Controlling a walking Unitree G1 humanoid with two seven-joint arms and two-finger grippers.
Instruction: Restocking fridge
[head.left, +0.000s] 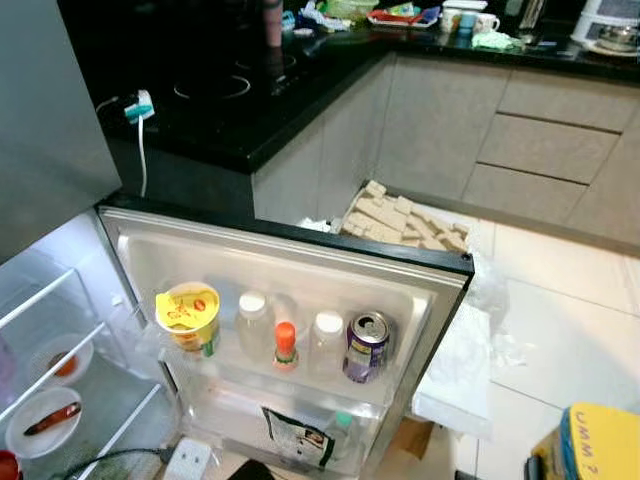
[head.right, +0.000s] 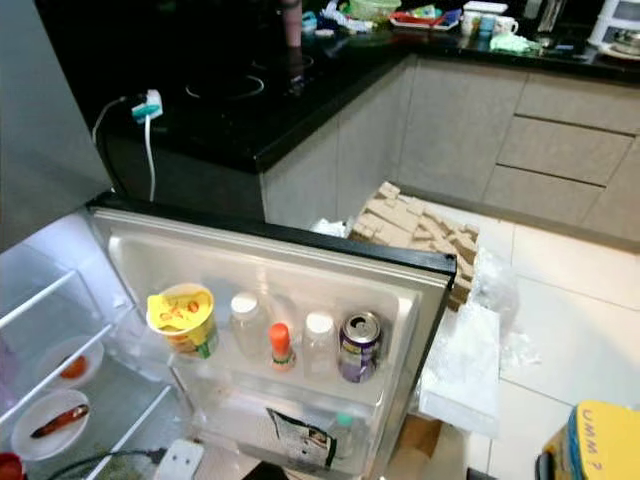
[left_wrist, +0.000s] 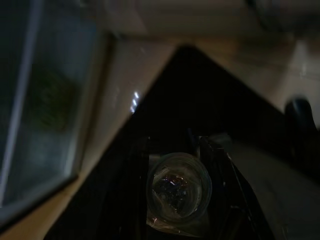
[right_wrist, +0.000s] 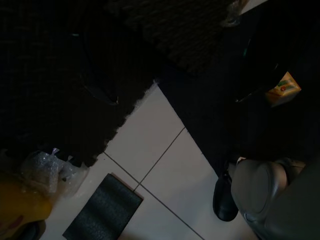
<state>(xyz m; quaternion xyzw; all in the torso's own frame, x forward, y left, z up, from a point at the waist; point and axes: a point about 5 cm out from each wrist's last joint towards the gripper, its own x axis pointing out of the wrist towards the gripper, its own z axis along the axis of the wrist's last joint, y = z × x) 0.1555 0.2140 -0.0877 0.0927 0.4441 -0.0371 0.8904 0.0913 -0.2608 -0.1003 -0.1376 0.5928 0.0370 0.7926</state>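
The fridge door (head.left: 300, 255) stands open before me. Its upper shelf holds a yellow noodle cup (head.left: 188, 315), a white-capped bottle (head.left: 253, 322), a small orange-capped bottle (head.left: 286, 345), another white-capped bottle (head.left: 326, 340) and a purple can (head.left: 367, 347). A packet (head.left: 297, 435) and a small bottle (head.left: 340, 432) sit on the lower shelf. In the dark left wrist view my left gripper (left_wrist: 180, 150) is shut on a clear round jar (left_wrist: 179, 189). My right gripper (right_wrist: 175, 85) hangs over the floor, its faint fingers spread apart with nothing between them.
Inside the fridge, two plates (head.left: 45, 420) with food rest on glass shelves. Behind the door are a black counter (head.left: 250, 100), a stack of beige blocks (head.left: 400, 222) and white foam (head.left: 455, 370). A yellow object (head.left: 598, 445) sits at the lower right, a white power strip (head.left: 187, 460) at the lower left.
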